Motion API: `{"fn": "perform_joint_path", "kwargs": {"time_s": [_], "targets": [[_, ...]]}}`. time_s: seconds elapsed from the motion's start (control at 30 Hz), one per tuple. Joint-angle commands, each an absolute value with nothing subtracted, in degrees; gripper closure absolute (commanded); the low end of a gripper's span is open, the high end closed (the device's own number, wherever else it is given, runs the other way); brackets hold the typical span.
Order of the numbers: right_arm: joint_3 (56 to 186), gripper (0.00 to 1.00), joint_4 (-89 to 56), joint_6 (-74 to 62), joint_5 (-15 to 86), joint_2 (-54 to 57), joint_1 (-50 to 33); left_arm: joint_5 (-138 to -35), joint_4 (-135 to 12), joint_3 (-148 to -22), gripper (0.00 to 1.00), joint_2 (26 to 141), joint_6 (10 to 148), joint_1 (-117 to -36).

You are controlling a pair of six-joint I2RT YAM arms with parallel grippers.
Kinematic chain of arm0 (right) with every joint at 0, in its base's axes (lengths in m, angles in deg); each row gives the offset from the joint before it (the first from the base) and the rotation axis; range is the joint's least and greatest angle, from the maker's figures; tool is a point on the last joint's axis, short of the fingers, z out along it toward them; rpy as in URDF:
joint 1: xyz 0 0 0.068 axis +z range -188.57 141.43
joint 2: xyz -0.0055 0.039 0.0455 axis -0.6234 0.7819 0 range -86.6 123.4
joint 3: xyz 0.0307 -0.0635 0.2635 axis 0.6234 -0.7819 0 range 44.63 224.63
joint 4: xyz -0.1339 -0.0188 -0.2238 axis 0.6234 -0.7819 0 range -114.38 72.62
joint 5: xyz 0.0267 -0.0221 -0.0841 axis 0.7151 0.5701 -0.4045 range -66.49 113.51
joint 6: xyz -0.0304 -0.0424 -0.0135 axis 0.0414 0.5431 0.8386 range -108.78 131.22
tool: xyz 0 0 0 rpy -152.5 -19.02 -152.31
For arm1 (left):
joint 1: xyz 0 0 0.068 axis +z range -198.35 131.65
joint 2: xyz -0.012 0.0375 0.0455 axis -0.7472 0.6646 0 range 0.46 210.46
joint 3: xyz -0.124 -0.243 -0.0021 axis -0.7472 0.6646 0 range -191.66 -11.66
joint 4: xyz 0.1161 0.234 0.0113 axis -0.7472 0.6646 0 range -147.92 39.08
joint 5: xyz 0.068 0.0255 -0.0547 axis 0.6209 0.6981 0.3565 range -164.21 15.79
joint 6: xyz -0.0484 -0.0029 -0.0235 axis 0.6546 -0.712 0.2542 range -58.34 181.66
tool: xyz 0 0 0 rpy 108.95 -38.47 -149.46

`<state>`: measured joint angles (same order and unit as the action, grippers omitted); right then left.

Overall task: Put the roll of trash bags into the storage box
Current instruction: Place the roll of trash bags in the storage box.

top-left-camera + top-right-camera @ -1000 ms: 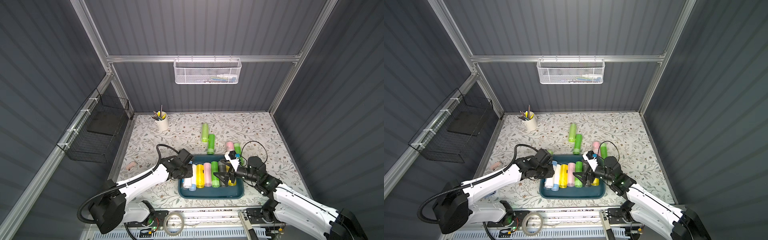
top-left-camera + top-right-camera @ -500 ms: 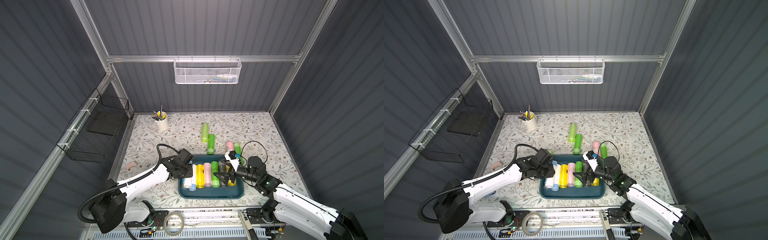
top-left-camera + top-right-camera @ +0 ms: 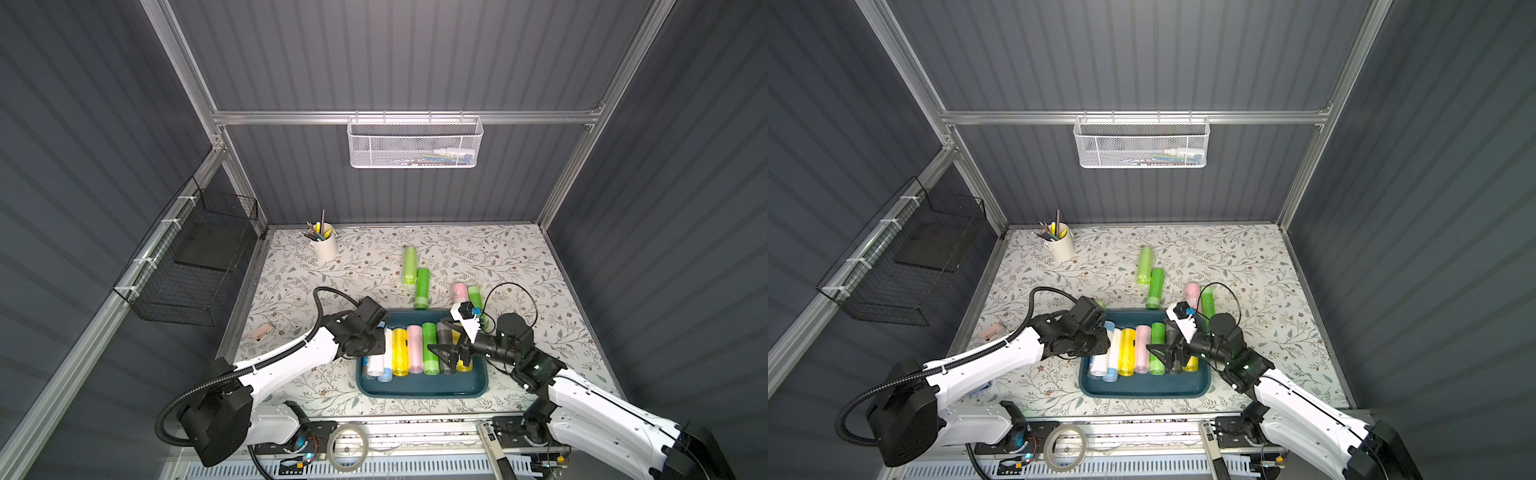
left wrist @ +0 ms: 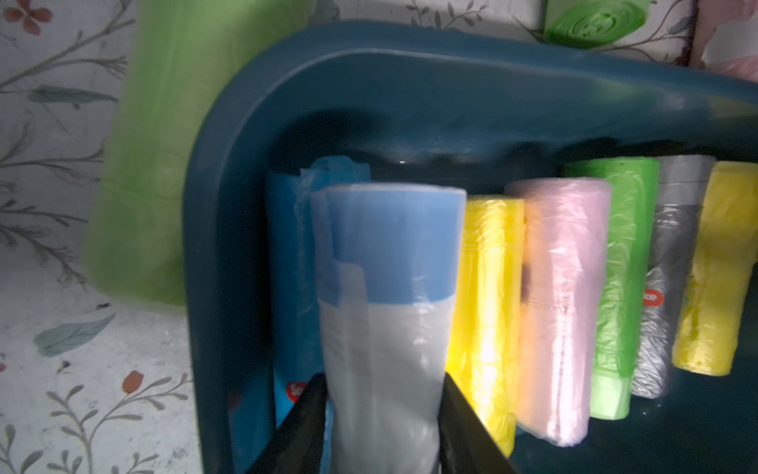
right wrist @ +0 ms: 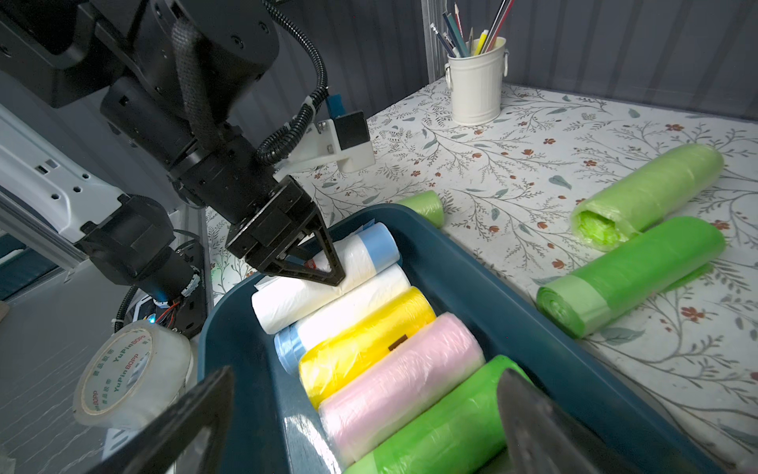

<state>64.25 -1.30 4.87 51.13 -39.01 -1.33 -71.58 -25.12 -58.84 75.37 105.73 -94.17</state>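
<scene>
Your left tool (image 4: 383, 381) is opening to let go of the white plastic trash-bag roll w/ blue end (image 4: 389, 266), which lies inside the dark teal plastic storage box (image 4: 229, 205); right tool (image 5: 365, 379) fingers apart.

The clear tape roll (image 5: 123, 371) reads "YuPinBOPP" around its core.

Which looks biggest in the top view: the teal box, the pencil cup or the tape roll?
1. Storage box.
2. Tape roll and pencil cup look alike; tape is nearer the camera, so unranked.
</scene>
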Motion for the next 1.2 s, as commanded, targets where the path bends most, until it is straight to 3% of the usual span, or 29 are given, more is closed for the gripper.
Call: {"fn": "perform_joint_path", "kwargs": {"time_s": [0.0,0.5,0.7,0.83,0.9,1.1,1.17], "targets": [[65.3,0.01,-1.5,5.3,50.6,-39.5,-1.0,-70.7,-22.8,-61.0,0.54,76.2,104.4,-94.4],[65.5,0.01,-1.4,3.0,43.9,-38.4,-1.2,-67.7,-17.2,-65.9,0.47,73.8,101.2,-94.4],[65.1,0.01,-2.3,-1.5,36.0,-40.2,-4.2,-65.2,-15.3,-73.4,0.34,72.6,93.7,-94.3],[66.0,0.01,-9.4,-9.9,28.3,-41.7,-14.8,-71.4,-21.0,-76.7,0.21,73.5,81.8,-94.2],[66.4,0.01,-13.4,-12.3,26.1,-41.8,-19.7,-75.8,-25.4,-76.5,0.02,74.0,77.4,-94.2],[72.5,0.01,-24.4,-13.3,26.0,-34.5,-27.2,-92.3,-40.2,-74.8,0.00,77.1,74.1,-94.3],[75.5,0.04,-27.6,-12.5,26.5,-31.0,-28.9,-92.7,-42.2,-74.9,0.00,78.3,74.3,-94.4]]}}
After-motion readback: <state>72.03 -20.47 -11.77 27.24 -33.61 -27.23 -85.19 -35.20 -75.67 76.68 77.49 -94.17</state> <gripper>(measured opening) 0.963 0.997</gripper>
